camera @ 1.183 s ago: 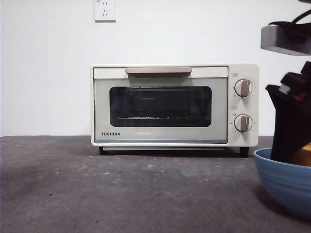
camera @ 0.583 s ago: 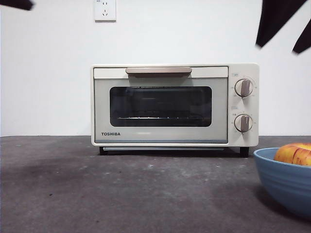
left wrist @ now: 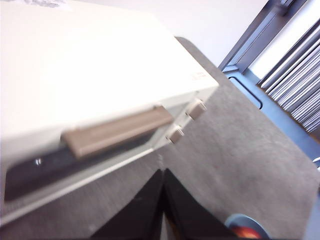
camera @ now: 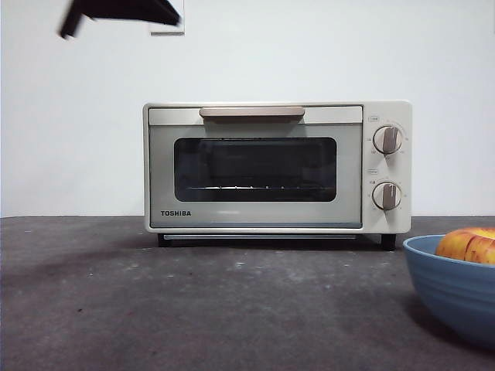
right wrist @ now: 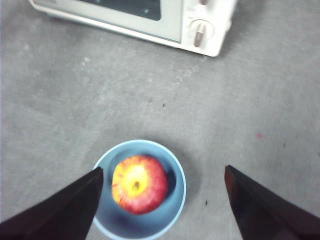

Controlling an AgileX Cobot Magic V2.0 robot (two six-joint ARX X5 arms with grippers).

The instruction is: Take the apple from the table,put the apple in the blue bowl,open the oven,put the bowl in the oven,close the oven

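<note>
Right fingers (right wrist: 65, 210) spread, apple (right wrist: 139, 183) between

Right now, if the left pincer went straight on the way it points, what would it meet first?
Probably the oven. The left pincer, shut, points at its door, just below the handle. Depth is unclear in that blurred wrist view, so it might reach the table in front first.

White wall (camera: 77, 116), wall socket (camera: 168, 29), slatted blinds (left wrist: 300, 75)
</note>
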